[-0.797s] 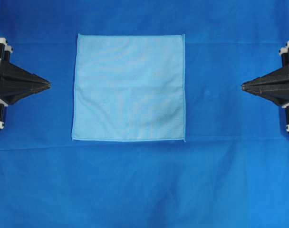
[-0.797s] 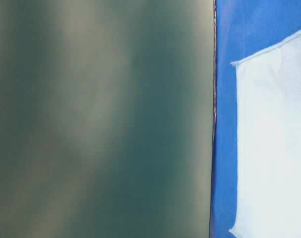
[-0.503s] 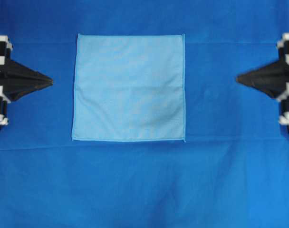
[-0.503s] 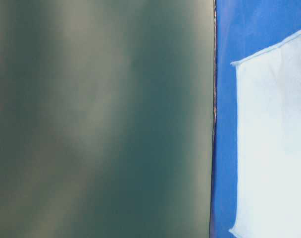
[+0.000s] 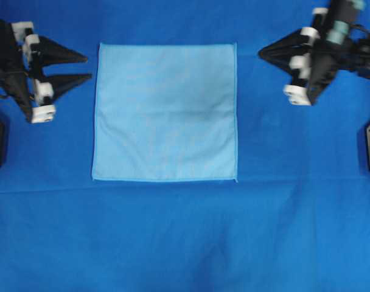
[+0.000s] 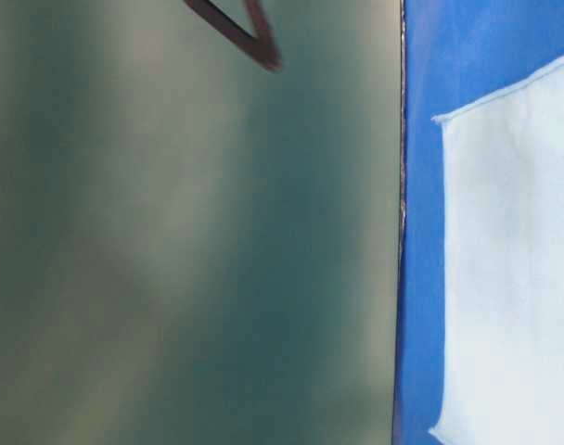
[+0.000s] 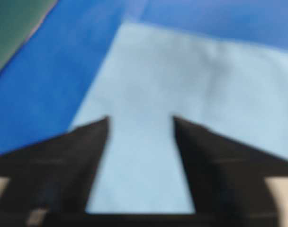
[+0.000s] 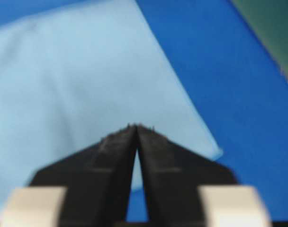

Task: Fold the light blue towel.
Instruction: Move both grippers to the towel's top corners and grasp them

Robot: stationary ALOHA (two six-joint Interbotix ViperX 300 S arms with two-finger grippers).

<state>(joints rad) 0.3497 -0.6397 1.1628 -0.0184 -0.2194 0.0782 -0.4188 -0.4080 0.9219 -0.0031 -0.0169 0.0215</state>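
The pale sky-blue square microfibre towel (image 5: 165,112) lies flat and unfolded on the counter, spread over the darker royal-blue cloth (image 5: 185,237) that covers it, sitting in the upper middle of the overhead view with its hemmed edges running square to the picture. Being square, it has no long axis to speak of, so either fold direction looks equally open. The left gripper (image 5: 86,67) hovers just beside the towel's upper left corner, pointing toward it from the left, its two black fingers spread apart and holding nothing; the left wrist view shows the towel (image 7: 182,104) straight ahead between the parted fingers of that gripper (image 7: 139,122). The right gripper (image 5: 262,52) points at the upper right corner from the right and stands a little farther off, with a strip of dark cloth between its tip and the hem; in the right wrist view its fingers are nearly together, only a thin slit between them, and it (image 8: 136,126) grasps nothing, with the towel's corner (image 8: 87,80) just ahead. By my judgement the left arm is the nearer, and the coming move turns on each gripper reaching the top corner on its own side. No brand, label or writing can be read anywhere.
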